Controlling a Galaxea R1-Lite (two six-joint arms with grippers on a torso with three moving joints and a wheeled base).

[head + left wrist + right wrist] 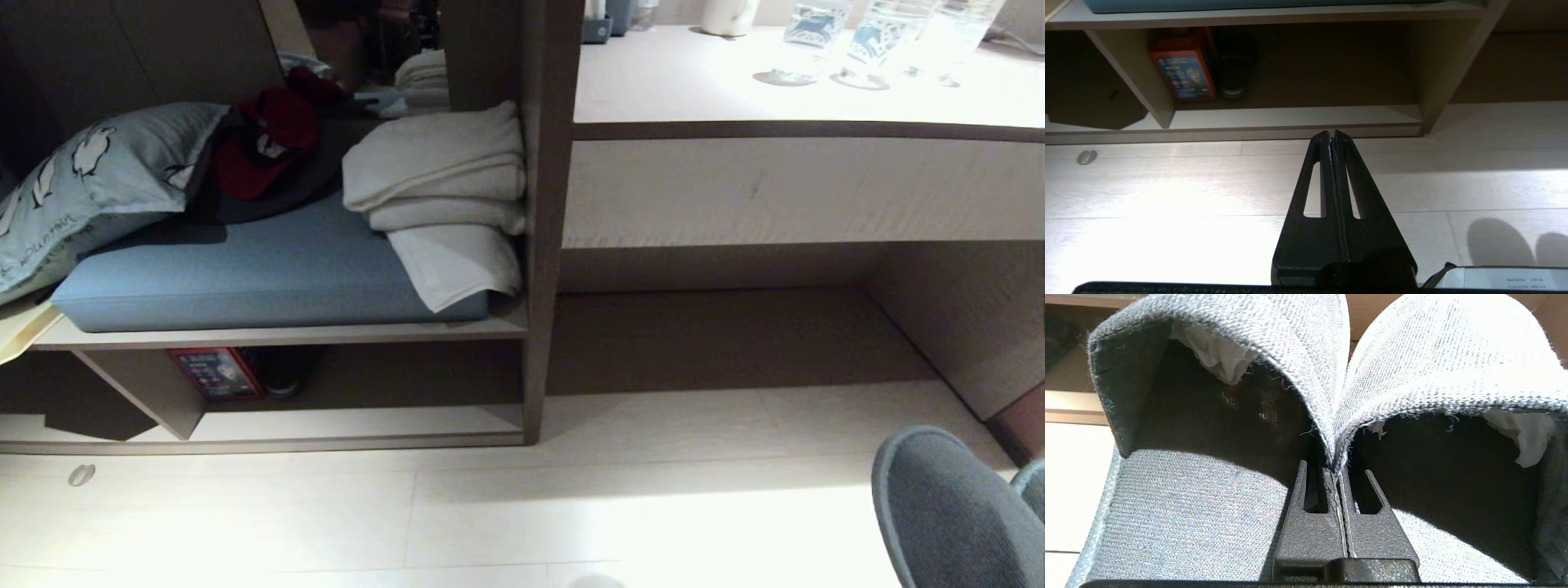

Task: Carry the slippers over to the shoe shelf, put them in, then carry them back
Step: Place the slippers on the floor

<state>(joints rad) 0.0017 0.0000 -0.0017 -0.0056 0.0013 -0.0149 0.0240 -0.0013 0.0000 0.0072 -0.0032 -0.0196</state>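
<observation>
Two grey fabric slippers (1306,375) hang side by side from my right gripper (1336,470), which is shut on the inner edges of their uppers where the two meet. White paper stuffing shows inside each toe. In the head view the slippers (951,506) appear at the lower right above the pale floor. The shoe shelf (359,425) is the low open compartment under the blue bench cushion, at the left, with a slanted-looking divider (147,392). My left gripper (1332,136) is shut and empty, pointing at the shelf's front edge (1290,132) above the floor.
A red box (1184,65) and a black shoe (1235,69) stand at the back of the shelf. Folded white towels (441,180), a red cap (265,143) and a pillow (98,180) lie on the cushion. A desk recess (735,327) opens at the right, glasses (865,41) on the desk.
</observation>
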